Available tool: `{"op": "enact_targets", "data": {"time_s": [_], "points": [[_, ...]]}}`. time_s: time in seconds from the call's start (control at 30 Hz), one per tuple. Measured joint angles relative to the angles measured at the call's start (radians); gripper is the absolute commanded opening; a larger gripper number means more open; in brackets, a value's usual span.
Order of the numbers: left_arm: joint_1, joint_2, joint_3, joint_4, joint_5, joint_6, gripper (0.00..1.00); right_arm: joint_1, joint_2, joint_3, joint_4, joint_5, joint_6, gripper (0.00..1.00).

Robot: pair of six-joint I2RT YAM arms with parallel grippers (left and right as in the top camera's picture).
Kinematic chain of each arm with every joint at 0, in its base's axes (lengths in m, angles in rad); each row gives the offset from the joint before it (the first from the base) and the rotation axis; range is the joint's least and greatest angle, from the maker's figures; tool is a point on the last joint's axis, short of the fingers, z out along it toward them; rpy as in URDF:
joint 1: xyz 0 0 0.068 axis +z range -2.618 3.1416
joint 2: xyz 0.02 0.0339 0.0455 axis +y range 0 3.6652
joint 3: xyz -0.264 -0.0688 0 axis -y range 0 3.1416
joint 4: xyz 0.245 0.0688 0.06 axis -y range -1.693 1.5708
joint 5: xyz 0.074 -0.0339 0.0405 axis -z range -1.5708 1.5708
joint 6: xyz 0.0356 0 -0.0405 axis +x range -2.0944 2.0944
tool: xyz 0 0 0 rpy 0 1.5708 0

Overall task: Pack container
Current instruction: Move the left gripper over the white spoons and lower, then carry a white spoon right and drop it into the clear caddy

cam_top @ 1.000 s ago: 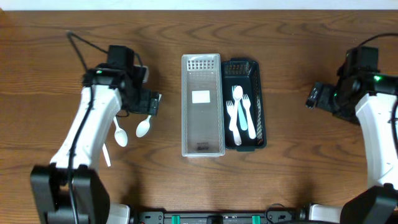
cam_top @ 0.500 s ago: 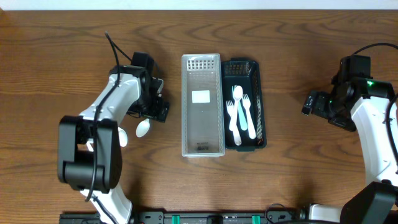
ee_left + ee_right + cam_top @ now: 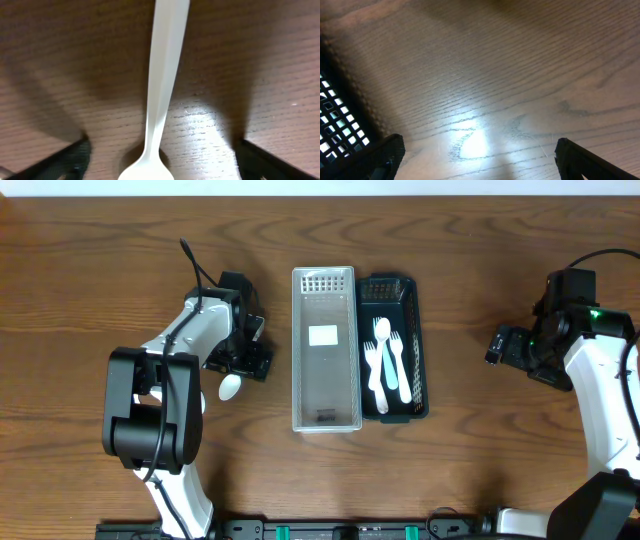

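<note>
A clear plastic container (image 3: 325,350) stands at the table's middle, with a black basket (image 3: 415,345) against its right side holding white plastic forks and a spoon (image 3: 385,360). My left gripper (image 3: 243,360) is open and low over a white spoon (image 3: 230,387) lying on the wood left of the container; in the left wrist view the spoon (image 3: 162,90) lies between the open fingers (image 3: 160,160). A second white spoon is mostly hidden under the left arm. My right gripper (image 3: 497,345) is open and empty over bare wood right of the basket (image 3: 335,110).
The left arm's cable (image 3: 200,265) loops over the table behind the arm. The container has a white label (image 3: 323,335) on its floor.
My left arm swung in toward the container and dropped over the nearer spoon, covering the other spoon. The right arm shifted slightly and then held still.
</note>
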Motion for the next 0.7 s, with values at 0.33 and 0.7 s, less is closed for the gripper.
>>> {"op": "enact_targets", "data": {"time_s": [0.33, 0.7], "points": [[0.000, 0.000, 0.000, -0.002, 0.000, 0.004, 0.25, 0.000, 0.000, 0.000, 0.000, 0.000, 0.000, 0.99], [0.000, 0.000, 0.000, 0.002, 0.005, 0.002, 0.06, 0.000, 0.000, 0.000, 0.000, 0.000, 0.000, 0.99]]}}
